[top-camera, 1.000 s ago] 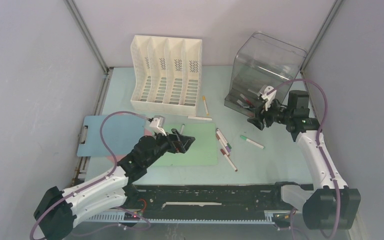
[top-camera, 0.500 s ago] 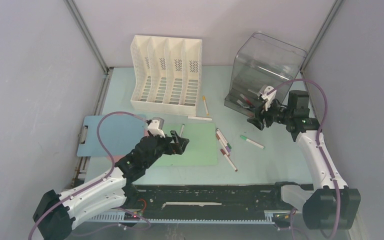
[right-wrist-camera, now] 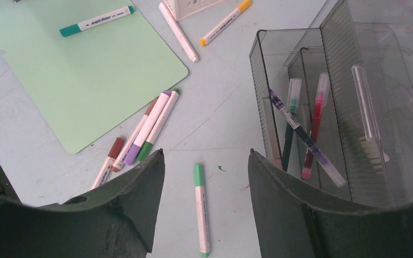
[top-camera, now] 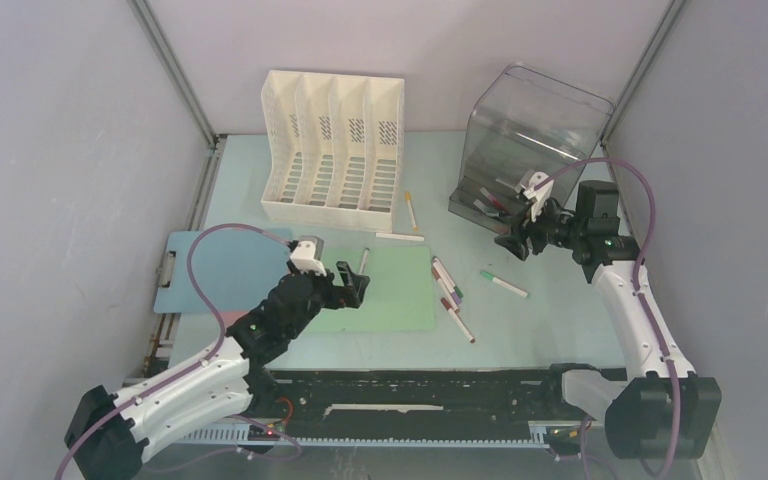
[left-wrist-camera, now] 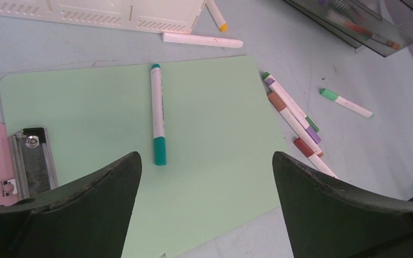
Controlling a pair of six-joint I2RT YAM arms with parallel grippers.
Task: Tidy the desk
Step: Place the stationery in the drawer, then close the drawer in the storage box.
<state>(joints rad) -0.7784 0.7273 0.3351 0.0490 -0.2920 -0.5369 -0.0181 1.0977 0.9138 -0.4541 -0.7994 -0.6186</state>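
The left gripper (left-wrist-camera: 205, 158) has its jaws spread wide with nothing between them, poised over the green clipboard (left-wrist-camera: 220, 123), on which a teal-capped marker (left-wrist-camera: 157, 113) lies. The right gripper (right-wrist-camera: 205, 156) is parted and empty above a green-capped marker (right-wrist-camera: 201, 209), just beside the smoky clear pen organizer (right-wrist-camera: 349, 80). The pale mint desk (top-camera: 540, 330) lies under everything, with a white file rack (top-camera: 332, 145) at its far side and loose markers (right-wrist-camera: 140, 134) beside the clipboard.

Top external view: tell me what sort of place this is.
Probably a lab test cell staged as an office desk: plain panel walls box in the desk, which carries a white file organizer, a green clipboard and loose markers.
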